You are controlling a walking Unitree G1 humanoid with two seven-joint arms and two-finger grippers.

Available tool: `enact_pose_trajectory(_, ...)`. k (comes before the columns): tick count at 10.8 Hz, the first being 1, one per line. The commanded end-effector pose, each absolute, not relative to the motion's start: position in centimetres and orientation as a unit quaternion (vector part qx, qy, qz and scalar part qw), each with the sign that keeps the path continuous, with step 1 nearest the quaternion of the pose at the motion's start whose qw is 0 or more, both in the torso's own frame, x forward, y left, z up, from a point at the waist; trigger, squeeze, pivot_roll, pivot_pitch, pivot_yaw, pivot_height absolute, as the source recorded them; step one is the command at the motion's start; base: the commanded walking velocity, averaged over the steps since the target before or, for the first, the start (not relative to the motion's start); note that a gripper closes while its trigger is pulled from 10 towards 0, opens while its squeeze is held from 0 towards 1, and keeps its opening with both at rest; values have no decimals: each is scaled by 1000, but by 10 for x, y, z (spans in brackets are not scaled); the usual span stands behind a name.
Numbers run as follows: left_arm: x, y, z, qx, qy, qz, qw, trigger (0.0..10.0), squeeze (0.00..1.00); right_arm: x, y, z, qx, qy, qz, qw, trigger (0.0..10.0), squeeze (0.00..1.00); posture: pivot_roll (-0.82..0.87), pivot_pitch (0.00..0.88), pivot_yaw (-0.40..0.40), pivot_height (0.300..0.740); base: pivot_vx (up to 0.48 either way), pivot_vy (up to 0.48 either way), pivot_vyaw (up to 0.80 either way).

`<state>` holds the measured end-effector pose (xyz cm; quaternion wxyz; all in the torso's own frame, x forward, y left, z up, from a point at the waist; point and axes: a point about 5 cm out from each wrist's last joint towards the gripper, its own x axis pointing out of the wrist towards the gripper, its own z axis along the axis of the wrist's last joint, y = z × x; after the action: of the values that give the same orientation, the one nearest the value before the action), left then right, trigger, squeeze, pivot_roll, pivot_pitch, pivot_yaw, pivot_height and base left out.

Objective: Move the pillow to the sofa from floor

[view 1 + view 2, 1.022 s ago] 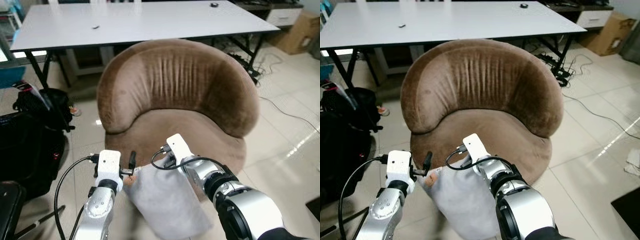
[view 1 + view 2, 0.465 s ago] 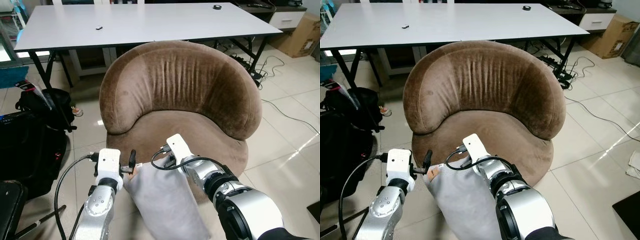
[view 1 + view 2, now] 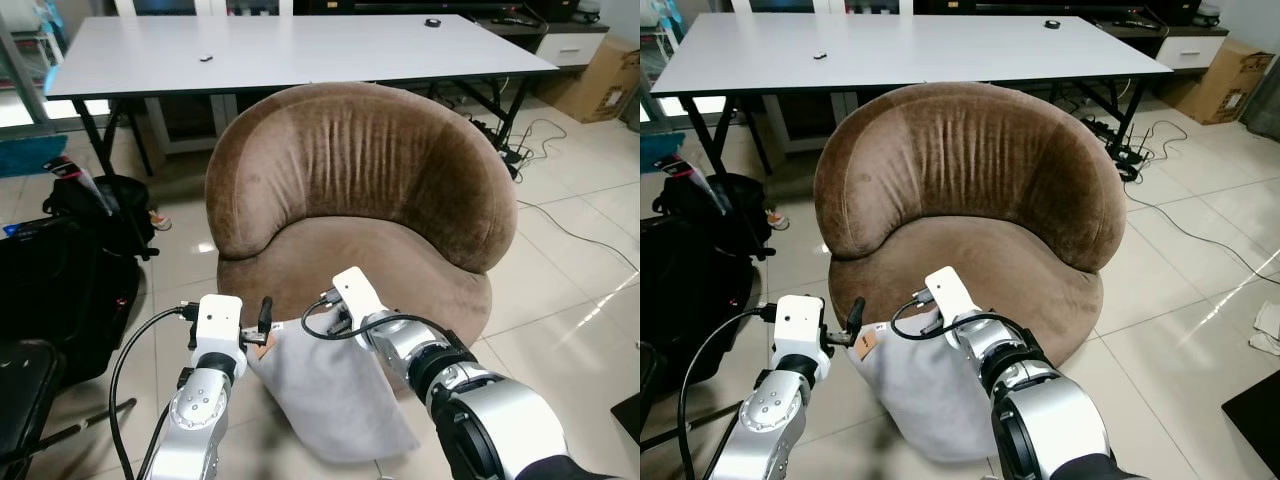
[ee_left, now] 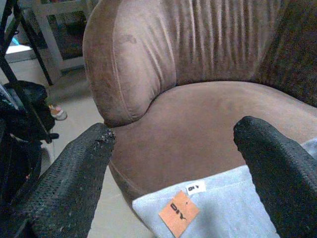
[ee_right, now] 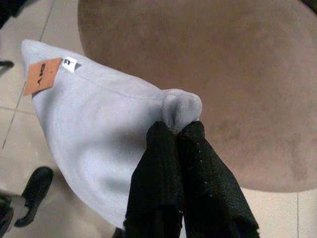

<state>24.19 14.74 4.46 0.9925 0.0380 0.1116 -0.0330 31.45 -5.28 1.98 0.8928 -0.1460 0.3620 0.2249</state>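
Currently, my right claw (image 5: 176, 130) clamped on pillow (image 3: 335, 385) corner, left claw (image 4: 173, 163) spread beside its tagged corner, pillow hanging lengthwise below both, sofa (image 3: 370, 250) seat directly ahead.

An orange tag (image 4: 179, 213) attached to the corner of the grey pillow (image 4: 237, 208), at the lower centre of the left wrist view, carries dark lettering that reads approximately "DIY". A small white label (image 4: 196, 188) sewn just beside it bears a short dark mark too small to read.
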Motion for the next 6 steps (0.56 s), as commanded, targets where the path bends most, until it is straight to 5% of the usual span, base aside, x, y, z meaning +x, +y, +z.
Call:
enact_pose_trajectory(1,243,145,43,40,117,-34,992,10000,0,334,-42,47,-150,299,232,913,10000,0,8,0,-72,740,0,0,0)
enact_pose_trajectory(4,246,148,45,39,115,-27,992,10000,0,359,-46,83,-128,243,247,929,10000,0,8,0,-62,740,0,0,0)
enact_pose_trajectory(6,260,162,67,-26,102,17,994,10000,0,378,-84,106,-121,203,231,944,10000,0,3,0,-62,740,0,0,0)
